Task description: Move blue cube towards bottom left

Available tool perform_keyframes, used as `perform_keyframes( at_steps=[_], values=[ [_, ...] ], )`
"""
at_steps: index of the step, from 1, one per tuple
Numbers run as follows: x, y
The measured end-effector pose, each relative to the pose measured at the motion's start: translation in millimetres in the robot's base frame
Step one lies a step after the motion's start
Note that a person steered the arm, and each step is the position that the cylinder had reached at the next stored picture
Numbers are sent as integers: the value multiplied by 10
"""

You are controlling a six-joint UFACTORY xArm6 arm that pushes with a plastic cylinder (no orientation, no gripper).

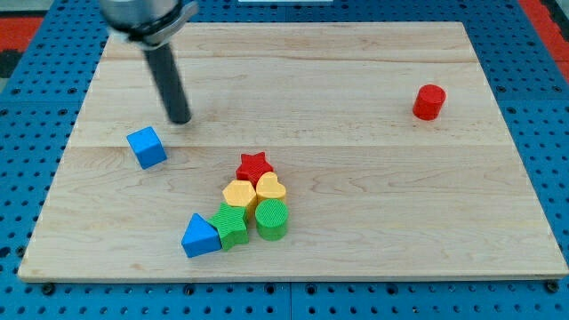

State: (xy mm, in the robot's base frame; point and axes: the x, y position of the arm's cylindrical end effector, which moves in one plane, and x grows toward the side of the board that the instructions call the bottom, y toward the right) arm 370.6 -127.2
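Note:
The blue cube (147,147) sits on the wooden board (356,222) at the view's left, about mid-height. My tip (180,119) rests on the board just up and to the right of the cube, a small gap apart from it. The dark rod rises from the tip toward the view's top left.
A cluster lies at bottom centre: red star (254,165), yellow hexagon-like block (238,192), yellow heart (270,188), green cylinder (271,219), green block (232,225), blue triangle (200,236). A red cylinder (429,101) stands at the upper right.

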Motion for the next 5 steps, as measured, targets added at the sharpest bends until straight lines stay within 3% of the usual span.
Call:
perform_keyframes(
  at_steps=[1, 2, 3, 4, 5],
  values=[
    [112, -300],
    [548, -75],
    [368, -246],
    [555, -603],
    [1128, -297]
  ],
)
